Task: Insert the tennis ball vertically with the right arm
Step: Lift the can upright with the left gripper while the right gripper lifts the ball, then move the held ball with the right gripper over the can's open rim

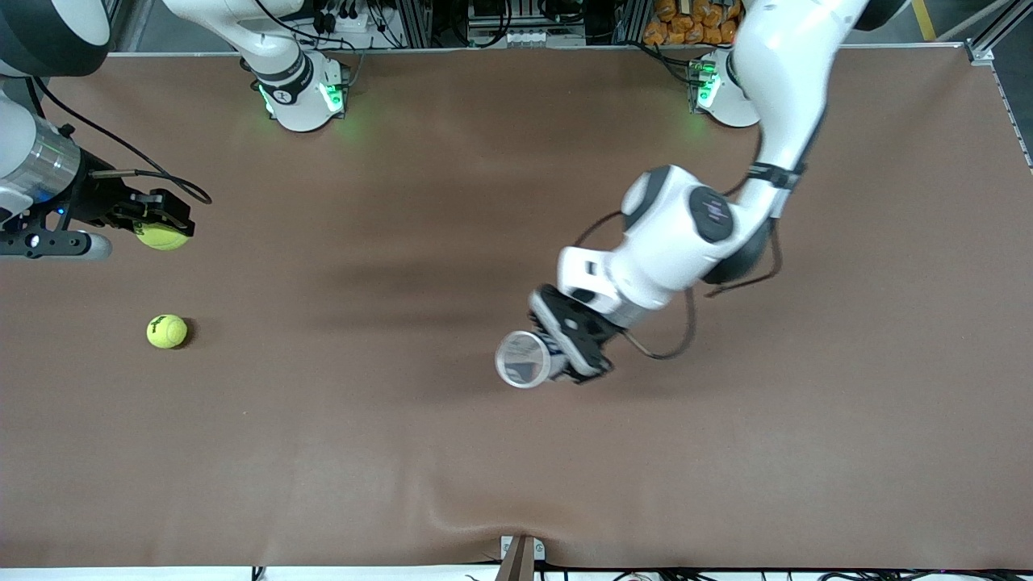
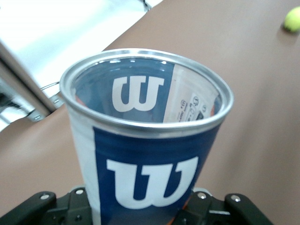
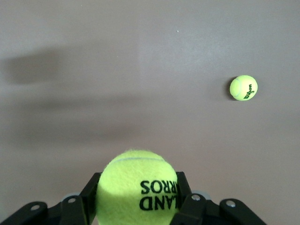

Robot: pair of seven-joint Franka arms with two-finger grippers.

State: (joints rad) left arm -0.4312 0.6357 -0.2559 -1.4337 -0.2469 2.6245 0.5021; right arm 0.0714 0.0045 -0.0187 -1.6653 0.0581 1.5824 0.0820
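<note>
My right gripper point(image 1: 165, 230) is shut on a yellow tennis ball point(image 1: 162, 236) above the brown table at the right arm's end; the ball fills the right wrist view point(image 3: 136, 187) between the black fingers. My left gripper point(image 1: 565, 355) is shut on a blue and white Wilson ball can point(image 1: 523, 360), held above the middle of the table with its open silver-rimmed mouth tilted toward the front camera. In the left wrist view the can point(image 2: 145, 140) stands between the fingers and looks empty inside.
A second tennis ball point(image 1: 167, 331) lies on the table farther from the front camera than the held ball; it also shows in the right wrist view point(image 3: 243, 87) and the left wrist view point(image 2: 292, 20). The arm bases stand along the table's back edge.
</note>
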